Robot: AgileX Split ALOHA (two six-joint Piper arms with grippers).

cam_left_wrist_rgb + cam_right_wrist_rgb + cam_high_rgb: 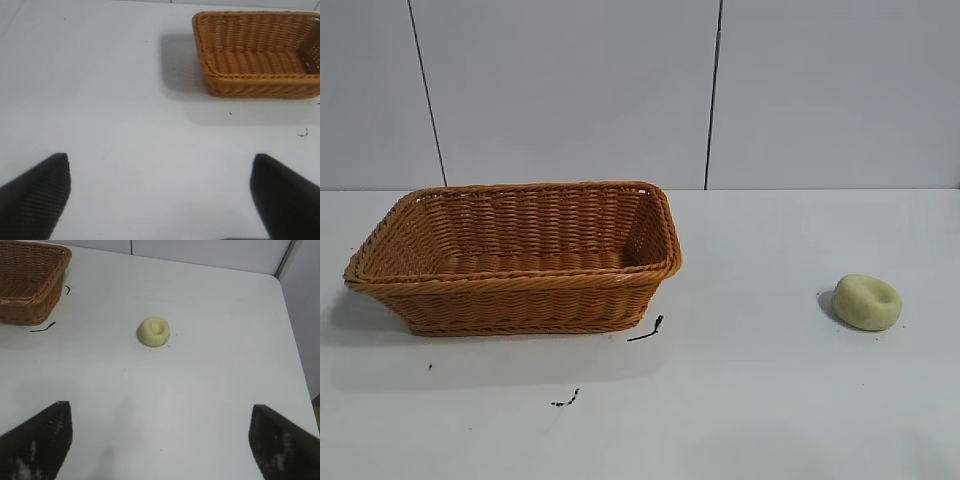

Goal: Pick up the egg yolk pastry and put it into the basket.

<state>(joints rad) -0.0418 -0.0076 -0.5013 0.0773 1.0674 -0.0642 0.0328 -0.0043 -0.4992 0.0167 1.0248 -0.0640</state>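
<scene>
The right gripper (159, 440) is hovering spread wide, gripping nothing; the egg yolk pastry (154, 331) is sitting ahead of it on the white table (215, 365), well apart from the wicker basket (27, 282). The left gripper (160, 197) is also gaping, far from the basket.

White counter (770, 400), matte, bearing two short black squiggly marks (647, 330) near the middle front, plus a tiny dark speck (430, 367) farther left. Behind, pale grey wall panels (570, 90) split by thin dark vertical seams (713, 95).
</scene>
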